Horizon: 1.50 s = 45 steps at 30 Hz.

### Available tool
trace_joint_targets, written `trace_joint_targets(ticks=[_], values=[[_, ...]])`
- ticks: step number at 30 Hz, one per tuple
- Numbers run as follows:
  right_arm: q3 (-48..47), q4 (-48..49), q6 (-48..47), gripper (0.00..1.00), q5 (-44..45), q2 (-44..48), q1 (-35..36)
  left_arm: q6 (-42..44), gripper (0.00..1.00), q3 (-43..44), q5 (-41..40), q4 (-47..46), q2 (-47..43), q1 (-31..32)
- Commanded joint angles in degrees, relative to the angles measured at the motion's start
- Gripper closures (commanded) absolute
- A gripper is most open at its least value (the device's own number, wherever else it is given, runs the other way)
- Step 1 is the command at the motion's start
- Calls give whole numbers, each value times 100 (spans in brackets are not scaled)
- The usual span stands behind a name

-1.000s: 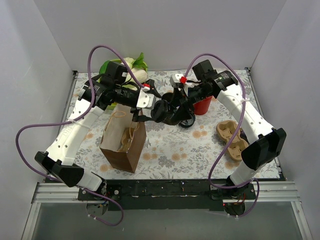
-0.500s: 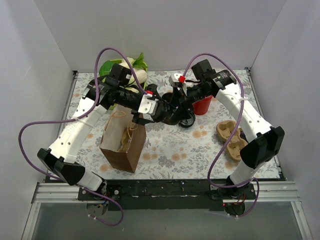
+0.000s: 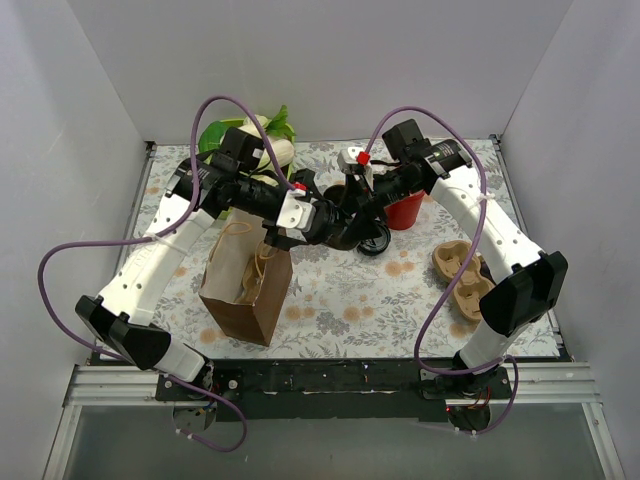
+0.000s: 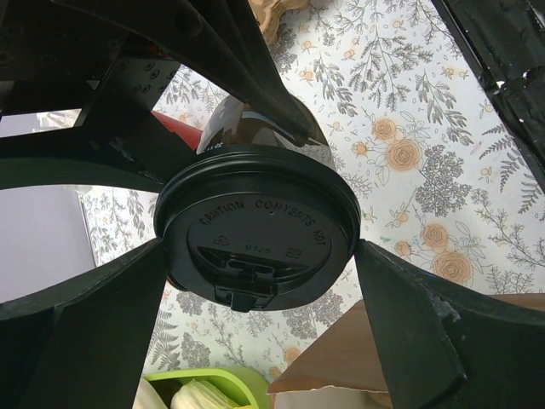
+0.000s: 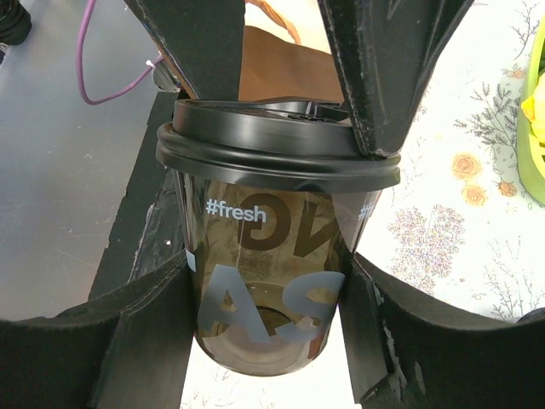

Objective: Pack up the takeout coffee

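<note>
The takeout coffee (image 3: pixel 362 236), a dark cup with a black sip lid, is held tilted above the table between both arms. My right gripper (image 3: pixel 358 216) is shut on the cup's body (image 5: pixel 266 256), one finger on each side. My left gripper (image 3: pixel 314 221) is shut on the lid rim; its fingers touch both edges of the lid (image 4: pixel 255 230). In the right wrist view my right gripper (image 5: pixel 266 285) hugs the body and the left fingers (image 5: pixel 375 77) reach down onto the lid. In the left wrist view my left gripper (image 4: pixel 260 256) frames the lid.
An open brown paper bag (image 3: pixel 245 290) stands just left of and below the cup, and shows in the left wrist view (image 4: pixel 341 358). A red cup (image 3: pixel 405 210) stands behind. A tan cup carrier (image 3: pixel 462 275) lies right. A green container of vegetables (image 3: pixel 245 135) sits far left.
My left arm has moved down a little at the cup and its fingers have come onto the lid. The right arm and the cup have stayed still.
</note>
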<state>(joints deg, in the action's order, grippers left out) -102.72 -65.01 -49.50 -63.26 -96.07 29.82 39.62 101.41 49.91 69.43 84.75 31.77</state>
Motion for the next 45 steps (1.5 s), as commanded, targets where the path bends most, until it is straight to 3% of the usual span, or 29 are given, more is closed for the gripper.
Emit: trace_joint_targets(ticks=[1, 19, 26, 37, 45], values=[[-258, -38, -34, 34, -204, -17, 24, 134, 9, 292, 124, 387, -46, 49], [-223, -64, 19, 34, -221, -78, 32, 178, 6, -6, 54, 211, -257, 49], [-240, -126, -8, 34, -256, -105, 32, 547, 9, -305, -271, 142, -477, 49], [-205, 41, 185, 34, -291, -113, 32, 11, 14, -305, -245, -175, -398, 40], [-108, 199, 546, 33, -441, -87, 32, -718, 17, -1360, -236, -1695, -969, 49]])
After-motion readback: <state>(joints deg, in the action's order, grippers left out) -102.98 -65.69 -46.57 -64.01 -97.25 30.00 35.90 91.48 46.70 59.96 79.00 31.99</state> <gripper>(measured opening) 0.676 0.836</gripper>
